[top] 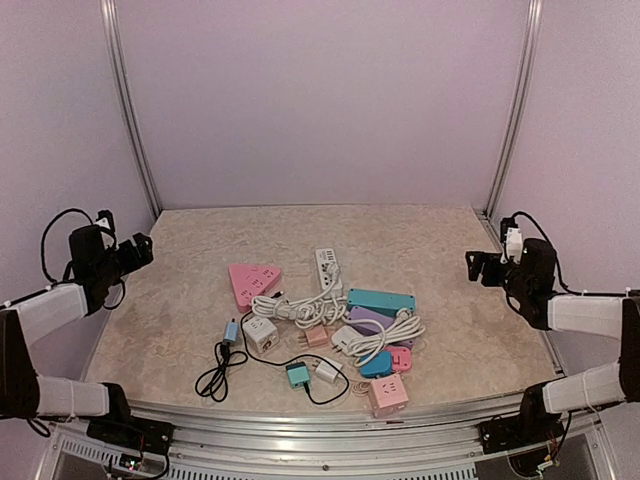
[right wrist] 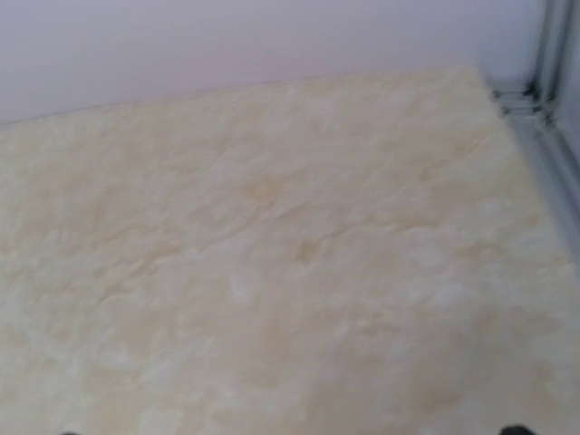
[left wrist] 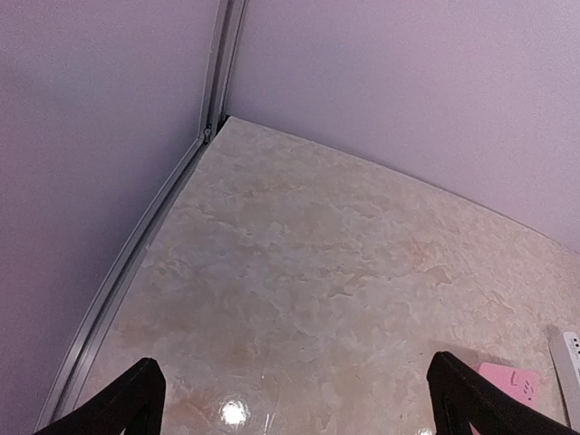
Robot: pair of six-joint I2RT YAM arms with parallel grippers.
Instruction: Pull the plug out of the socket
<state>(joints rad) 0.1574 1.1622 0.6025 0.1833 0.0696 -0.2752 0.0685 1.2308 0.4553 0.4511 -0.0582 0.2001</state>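
My left pincer point(top: 138, 250) and right pincer point(top: 480, 266) hang at opposite sides of the beige marbled counter point(top: 180, 310), well apart from the pink triangular socket block point(top: 254, 281) and teal socket strip point(top: 380, 299) mid-counter.

Beige marbled tabletop point(top: 420, 240) between pale lilac walls point(top: 320, 100), silver metal rails point(top: 129, 110) in the back corners

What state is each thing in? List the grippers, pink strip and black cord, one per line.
Left gripper: open, empty, raised.
Right gripper: open, empty, raised.
Pink strip: lying flat; whether anything is plugged in, cannot tell.
Black cord: looped, loose on the table.
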